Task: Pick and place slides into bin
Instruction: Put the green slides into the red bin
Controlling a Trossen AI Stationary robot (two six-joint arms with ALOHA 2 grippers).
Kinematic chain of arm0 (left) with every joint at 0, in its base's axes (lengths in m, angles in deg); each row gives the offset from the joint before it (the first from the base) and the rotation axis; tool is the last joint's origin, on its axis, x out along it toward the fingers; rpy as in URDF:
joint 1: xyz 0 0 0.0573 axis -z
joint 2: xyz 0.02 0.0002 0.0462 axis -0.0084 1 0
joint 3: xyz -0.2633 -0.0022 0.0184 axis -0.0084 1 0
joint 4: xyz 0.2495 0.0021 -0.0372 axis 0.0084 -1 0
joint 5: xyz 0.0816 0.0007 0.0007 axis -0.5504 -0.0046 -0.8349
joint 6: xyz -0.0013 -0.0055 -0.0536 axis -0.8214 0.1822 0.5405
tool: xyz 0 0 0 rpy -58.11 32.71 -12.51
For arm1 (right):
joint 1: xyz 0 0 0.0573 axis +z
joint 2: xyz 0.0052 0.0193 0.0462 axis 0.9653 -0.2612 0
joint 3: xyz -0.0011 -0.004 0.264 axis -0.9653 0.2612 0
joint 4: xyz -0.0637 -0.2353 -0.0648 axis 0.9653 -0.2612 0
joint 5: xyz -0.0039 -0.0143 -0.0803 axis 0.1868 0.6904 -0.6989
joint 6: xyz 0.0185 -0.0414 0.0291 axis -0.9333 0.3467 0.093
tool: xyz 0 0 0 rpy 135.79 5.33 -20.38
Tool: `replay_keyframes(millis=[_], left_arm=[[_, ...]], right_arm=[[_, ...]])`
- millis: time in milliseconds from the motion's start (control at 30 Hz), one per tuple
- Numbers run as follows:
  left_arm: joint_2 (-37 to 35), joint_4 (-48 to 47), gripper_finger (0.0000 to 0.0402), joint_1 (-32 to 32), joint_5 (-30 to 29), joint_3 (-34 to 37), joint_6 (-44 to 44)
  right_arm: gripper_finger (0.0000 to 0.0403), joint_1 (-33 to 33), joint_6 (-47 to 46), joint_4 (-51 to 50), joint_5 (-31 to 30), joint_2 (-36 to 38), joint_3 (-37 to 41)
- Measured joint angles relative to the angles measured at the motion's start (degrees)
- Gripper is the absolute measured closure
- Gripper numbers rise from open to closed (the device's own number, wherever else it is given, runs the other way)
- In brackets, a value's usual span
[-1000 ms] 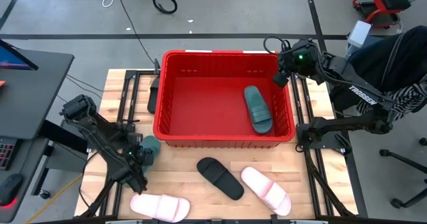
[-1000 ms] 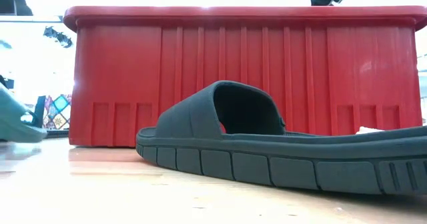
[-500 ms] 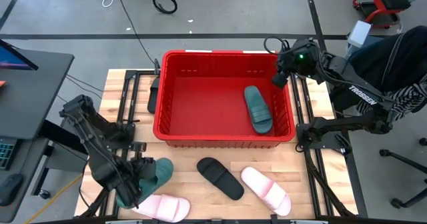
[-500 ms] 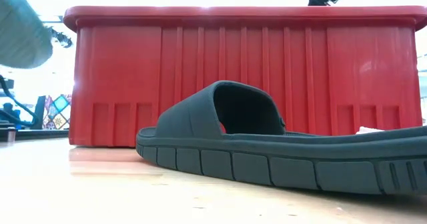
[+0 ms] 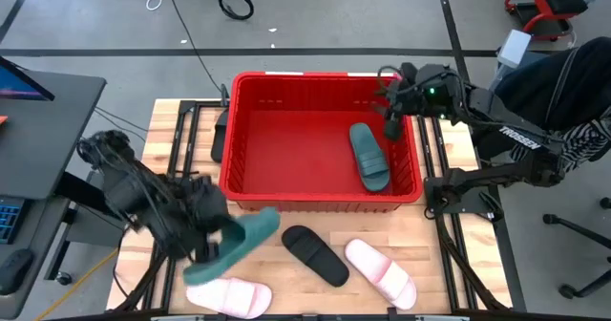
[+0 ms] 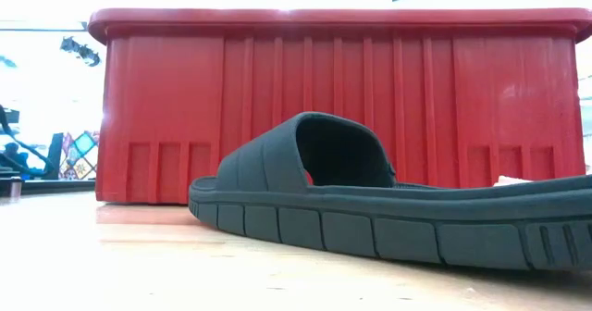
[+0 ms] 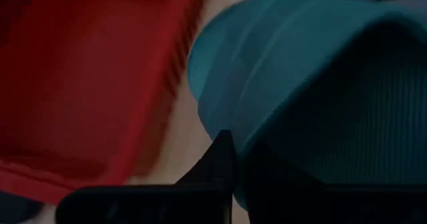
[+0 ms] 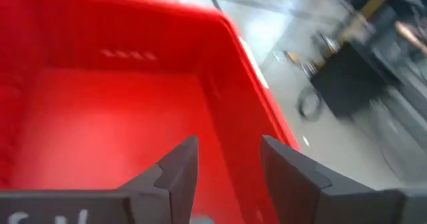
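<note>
My left gripper (image 5: 210, 242) is shut on a teal slide (image 5: 243, 243) and holds it in the air over the table's near left part, short of the red bin (image 5: 250, 82). The slide fills about the right half of the left wrist view (image 7: 313, 84). A second teal slide (image 5: 368, 156) lies inside the bin on its floor. A black slide (image 5: 315, 255) and two pale pink slides (image 5: 380, 271) (image 5: 227, 297) lie on the table in front of the bin. My right gripper (image 5: 389, 120) is open and empty above the bin's far right corner. My left gripper has the teal slide pinched at its left side (image 7: 213, 117), but the gripper's own body hides the exact place of contact. The fingers come from the table's left. The slide is lifted clear and lies aslant, one end toward the near left and the other toward the bin.
Another black slide (image 5: 219, 136) lies against the bin's left outer wall. In the low view the black slide (image 6: 370, 209) lies right before the bin's near wall (image 6: 166, 107). Metal frame rails run along both table sides.
My left gripper has lifted the teal slide off the table's left part, swung first toward the near edge and then toward the right. The slide is now well above the table. My right gripper has shifted a little toward the left, over the bin.
</note>
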Motion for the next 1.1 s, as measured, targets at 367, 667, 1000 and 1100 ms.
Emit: replay_keyframes(millis=[367,667,1000,1100], left_arm=[[-7.0,8.6,0.0389,-20.5,0.1,1.4,-2.4],[-1.9,23.7,0.0386,-37.9,13.3,1.5,-13.5],[7.3,30.5,0.0376,-43.5,14.8,1.5,-16.5],[8.8,34.1,0.0387,-44.2,15.9,1.5,-16.5]], right_arm=[[0.0187,20.4,-10.6,19.7,-2.6,-1.6,0.0],[0.0089,28.6,-6.4,22.8,-2.5,-12.0,-8.6],[0.0075,27.8,1.5,-3.8,0.9,-25.4,-31.9],[0.008,27.2,5.0,-9.3,1.4,-27.8,-34.1]])
